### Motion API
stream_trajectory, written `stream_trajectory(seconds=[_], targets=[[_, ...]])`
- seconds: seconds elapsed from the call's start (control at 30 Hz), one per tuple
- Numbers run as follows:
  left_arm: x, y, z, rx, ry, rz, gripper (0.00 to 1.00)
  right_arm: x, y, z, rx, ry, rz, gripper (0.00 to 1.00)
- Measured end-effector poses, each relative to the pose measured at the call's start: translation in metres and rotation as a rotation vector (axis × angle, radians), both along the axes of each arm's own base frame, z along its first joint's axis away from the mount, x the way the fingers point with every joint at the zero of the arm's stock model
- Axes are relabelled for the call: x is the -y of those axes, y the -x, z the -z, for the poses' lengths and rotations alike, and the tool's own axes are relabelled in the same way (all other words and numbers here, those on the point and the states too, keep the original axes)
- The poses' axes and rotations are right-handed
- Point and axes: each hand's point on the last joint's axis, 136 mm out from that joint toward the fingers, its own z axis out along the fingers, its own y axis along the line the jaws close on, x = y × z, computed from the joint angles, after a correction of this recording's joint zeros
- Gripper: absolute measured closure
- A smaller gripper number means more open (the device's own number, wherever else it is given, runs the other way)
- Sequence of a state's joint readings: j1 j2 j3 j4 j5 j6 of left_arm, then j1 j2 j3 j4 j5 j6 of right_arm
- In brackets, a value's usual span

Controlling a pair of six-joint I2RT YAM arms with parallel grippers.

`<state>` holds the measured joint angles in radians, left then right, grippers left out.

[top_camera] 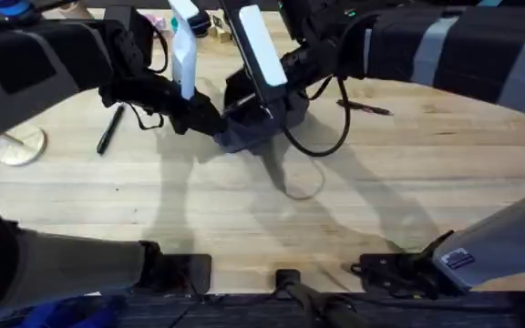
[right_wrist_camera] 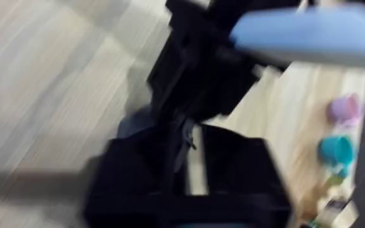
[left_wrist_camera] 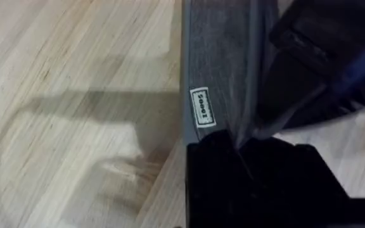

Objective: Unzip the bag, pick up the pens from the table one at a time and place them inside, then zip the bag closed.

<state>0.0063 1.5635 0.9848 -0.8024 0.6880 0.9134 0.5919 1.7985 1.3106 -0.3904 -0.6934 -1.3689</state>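
Observation:
The grey-blue bag lies on the far middle of the table. My left gripper is shut on the bag's left end; in the left wrist view its black fingers pinch the grey fabric just beside a small white label. My right gripper hangs over the bag's top, its fingers nearly together on a thin dark zipper pull. One black pen lies left of the bag. A second dark pen lies to its right.
A round wooden disc sits at the left edge. A black cable loops down from the right arm above the table beside the bag. Small coloured toys stand at the far edge.

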Motion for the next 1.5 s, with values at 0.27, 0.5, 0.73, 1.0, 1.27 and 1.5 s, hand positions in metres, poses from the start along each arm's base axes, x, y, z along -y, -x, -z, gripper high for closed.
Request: stream_trajectory(seconds=[0.27,0.5,0.73,1.0,1.27,1.5], targets=[[0.001,-0.001,0.0,0.004,-0.001,0.002,0.958,-0.003,-0.003,-0.005,-0.012,-0.012,0.027,0.011],[0.001,-0.001,0.0,0.006,-0.001,0.002,0.958,0.013,-0.021,-0.011,0.033,0.062,0.168,0.007],[0.001,-0.001,0.0,0.008,-0.001,0.002,0.958,0.024,-0.026,-0.013,0.024,0.108,0.254,0.005],[0.001,-0.001,0.0,0.007,-0.001,0.002,0.958,0.028,-0.027,-0.017,-0.063,0.102,0.358,0.006],[0.001,-0.001,0.0,0.007,-0.001,0.002,0.958,0.04,-0.033,-0.057,-0.223,0.08,0.566,0.009],[0.001,-0.001,0.0,0.007,-0.001,0.002,0.958,0.055,-0.036,-0.089,-0.263,0.093,0.626,0.01]])
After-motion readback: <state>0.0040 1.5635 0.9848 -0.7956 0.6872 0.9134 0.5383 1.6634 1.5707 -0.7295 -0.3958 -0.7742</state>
